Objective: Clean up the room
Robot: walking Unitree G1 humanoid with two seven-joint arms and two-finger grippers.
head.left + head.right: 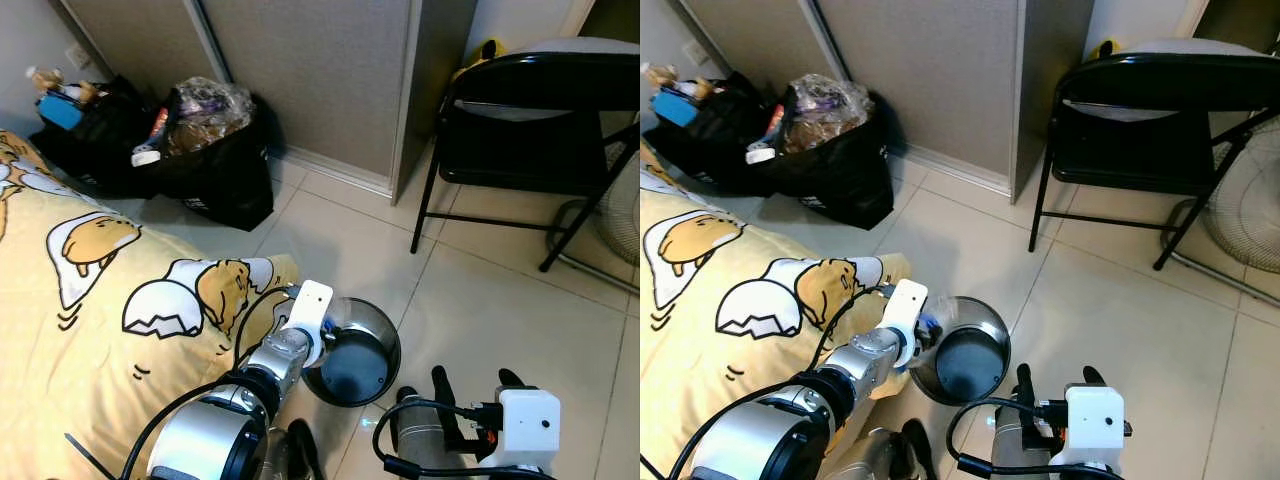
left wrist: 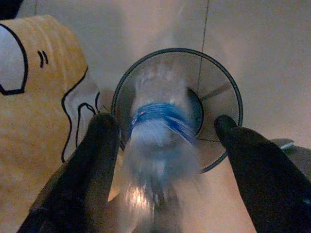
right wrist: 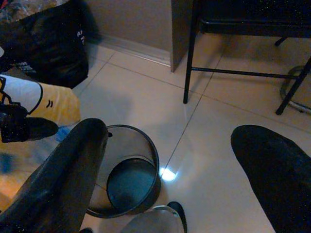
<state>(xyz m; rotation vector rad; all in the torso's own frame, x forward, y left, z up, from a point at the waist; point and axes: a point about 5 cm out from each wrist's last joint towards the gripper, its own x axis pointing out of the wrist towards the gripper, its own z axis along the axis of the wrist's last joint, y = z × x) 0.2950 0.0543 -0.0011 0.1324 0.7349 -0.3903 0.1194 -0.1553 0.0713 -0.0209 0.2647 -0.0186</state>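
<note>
**Left wrist view: bottle between parted fingers above the bin**

Left wrist view shows the left gripper (image 2: 167, 131) with its two black fingers (image 2: 97, 160) spread wide apart, and a clear plastic bottle (image 2: 158, 145) with a blue label blurred between them, touching neither finger so far as can be seen. The bottle sits directly over the mouth of a round metal bin (image 2: 221, 87), whose walls are see-through mesh and taper to a dark bottom.

From the head, the left arm (image 1: 270, 365) reaches forward and slightly right, silver and jointed, its white wrist block at the bin's near rim. The bin (image 1: 385, 335) stands on pale glossy floor tiles (image 1: 480, 300), just beside the edge of a yellow quilt (image 1: 60, 340) printed with cartoon egg figures.

The right gripper (image 3: 170, 160) hangs low near the bin, fingers held wide.

Further off stand a black folding chair (image 1: 530, 130) and stuffed black bags (image 1: 210, 150) against the wall.
</note>
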